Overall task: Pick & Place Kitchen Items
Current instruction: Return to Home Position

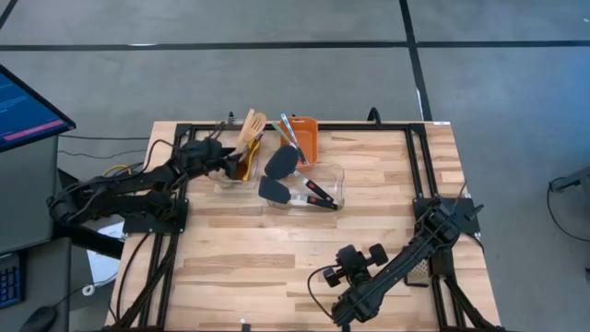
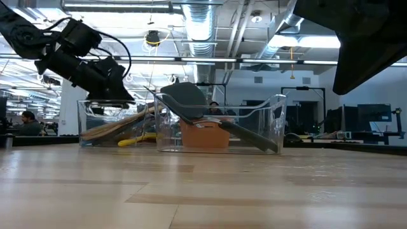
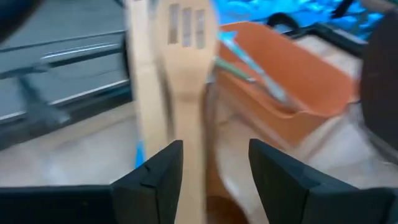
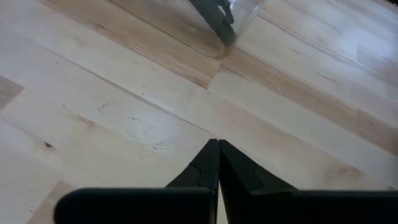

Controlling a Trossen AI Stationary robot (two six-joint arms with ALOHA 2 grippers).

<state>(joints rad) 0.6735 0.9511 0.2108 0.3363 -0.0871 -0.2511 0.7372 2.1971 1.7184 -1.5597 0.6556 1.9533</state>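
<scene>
Wooden utensils lean in the left clear tub, their heads over its far rim. My left gripper is open at that tub, level with its rim. The wooden slotted spatula stands upright between its fingers. A yellow spoon lies in the same tub. Two black turners lean in the right clear tub. Blue utensils stick out of the orange bin. My right gripper hangs shut over bare table near the front. My left gripper has the slotted spatula's handle between its open fingers, coming at it about level from the table's left. The handle runs close along one finger; I cannot tell whether they touch. The other finger stands clear of it.
The orange bin stands behind the right tub at the table's far edge. A black frame rail runs along the right side. Open wooden tabletop lies between the tubs and the front edge. A monitor stands off the table's left.
</scene>
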